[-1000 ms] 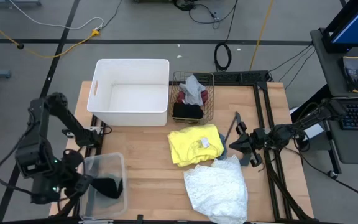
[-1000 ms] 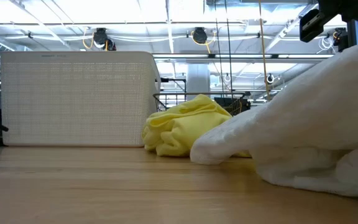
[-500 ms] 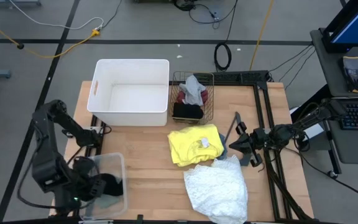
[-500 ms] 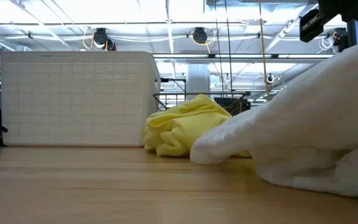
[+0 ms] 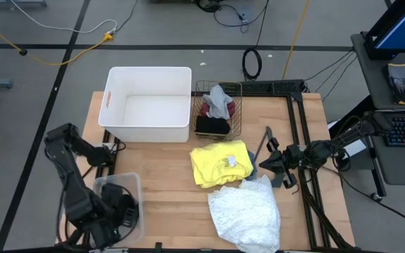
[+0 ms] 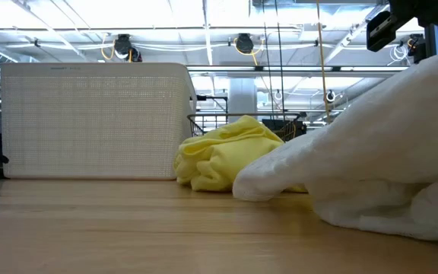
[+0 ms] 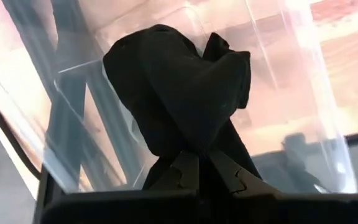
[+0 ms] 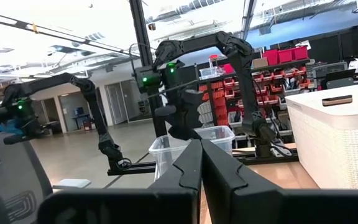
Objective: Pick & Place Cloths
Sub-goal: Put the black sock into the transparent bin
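Observation:
My left gripper (image 5: 116,214) points down into a clear plastic bin (image 5: 103,188) at the table's near left corner, shut on a black cloth (image 7: 179,81). A yellow cloth (image 5: 220,163) lies bunched mid-table. A large white lacy cloth (image 5: 246,214) lies heaped just nearer, touching it. A wire basket (image 5: 219,90) at the back holds grey, maroon and black cloths. My right gripper (image 5: 268,160) waits shut at the table's right, beside the yellow cloth, holding nothing. My left gripper pinches a gathered bunch of the black cloth (image 7: 194,140) between its two fingers, coming from above and pointing down. The cloth hangs crumpled below the fingertips over the clear bin. Its lower end is clear of the bin's floor.
A large white bin (image 5: 148,74) stands at the back left, next to the wire basket. A thin dark V-shaped bar (image 5: 262,147) lies by the yellow cloth, near my right gripper. Bare wood shows between the clear bin and the cloths.
My left gripper has swung toward the table's right, over the clear bin, and gone down, tipping until it points straight down. It has stayed shut on the black cloth, which has stayed over the bin.

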`<control>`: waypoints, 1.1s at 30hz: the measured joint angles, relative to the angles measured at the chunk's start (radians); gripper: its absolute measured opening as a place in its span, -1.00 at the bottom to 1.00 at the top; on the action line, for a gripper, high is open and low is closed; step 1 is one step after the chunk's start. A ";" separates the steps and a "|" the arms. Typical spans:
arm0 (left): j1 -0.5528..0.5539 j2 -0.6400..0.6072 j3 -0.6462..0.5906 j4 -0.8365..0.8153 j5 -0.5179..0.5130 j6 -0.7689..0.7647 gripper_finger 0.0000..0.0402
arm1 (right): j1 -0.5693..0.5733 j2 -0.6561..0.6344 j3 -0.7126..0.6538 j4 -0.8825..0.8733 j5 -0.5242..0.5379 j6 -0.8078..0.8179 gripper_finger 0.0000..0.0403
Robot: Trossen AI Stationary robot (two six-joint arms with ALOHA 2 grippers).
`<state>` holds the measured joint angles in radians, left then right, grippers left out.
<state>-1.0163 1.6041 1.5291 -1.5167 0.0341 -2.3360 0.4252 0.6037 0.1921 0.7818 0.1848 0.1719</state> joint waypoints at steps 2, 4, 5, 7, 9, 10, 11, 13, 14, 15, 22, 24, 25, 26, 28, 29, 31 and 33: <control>0.001 0.033 0.000 -0.005 0.003 0.002 -1.00 | 0.000 0.000 0.000 0.000 -0.001 0.000 -1.00; 0.001 0.071 0.000 -0.008 0.015 0.002 -1.00 | 0.000 0.000 0.000 0.000 -0.001 0.000 -1.00; 0.001 0.089 0.000 -0.011 0.020 0.003 -1.00 | 0.000 0.000 0.000 0.000 -0.001 0.000 -1.00; 0.000 0.125 0.000 -0.014 0.027 0.003 -1.00 | 0.000 0.000 0.000 0.000 -0.001 0.000 -1.00; -0.001 0.161 0.000 -0.018 0.029 0.004 -1.00 | 0.000 0.000 0.000 0.000 -0.001 0.000 -1.00; -0.001 0.175 0.000 -0.018 0.033 0.004 -1.00 | 0.000 0.000 0.000 0.000 -0.001 0.000 -1.00; -0.001 0.189 -0.001 -0.019 0.040 0.006 -1.00 | 0.000 0.000 0.000 0.000 -0.001 0.000 -1.00; -0.002 0.210 -0.001 -0.019 0.053 0.017 -1.00 | 0.000 0.000 0.000 0.000 -0.001 0.000 -1.00; -0.004 0.217 -0.001 -0.019 0.053 0.019 -1.00 | 0.000 0.000 0.000 0.000 -0.001 0.000 -1.00; -0.006 0.220 -0.001 -0.018 0.053 0.019 -1.00 | 0.000 0.000 0.000 0.000 -0.001 0.000 -1.00; -0.006 0.221 -0.001 -0.024 0.052 0.019 -0.97 | 0.000 0.000 0.000 0.000 -0.002 0.023 -1.00; -0.006 0.221 -0.001 -0.025 0.052 0.029 -0.92 | 0.000 0.000 0.000 0.000 -0.002 0.029 -1.00; -0.006 0.221 -0.001 -0.026 0.052 0.033 -0.90 | 0.000 0.000 0.000 0.000 -0.002 0.029 -1.00; -0.006 0.221 -0.001 -0.029 0.051 0.034 -0.87 | 0.000 0.000 0.000 0.000 -0.002 0.029 -1.00; -0.006 0.221 -0.001 -0.033 0.051 0.039 -0.80 | 0.000 0.000 0.000 0.000 0.000 0.028 -1.00; -0.006 0.221 -0.001 -0.032 0.051 0.047 -0.75 | 0.000 0.000 0.000 0.000 0.000 0.027 -1.00; -0.006 0.221 -0.001 -0.030 0.051 0.060 -0.63 | 0.000 0.000 0.000 0.000 0.001 0.027 -1.00; -0.006 0.221 -0.001 -0.025 0.051 0.080 -0.48 | 0.000 0.000 0.000 0.000 0.001 0.026 -1.00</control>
<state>-1.0225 1.8247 1.5284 -1.5421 0.0853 -2.2563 0.4252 0.6033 0.1921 0.7818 0.1860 0.1982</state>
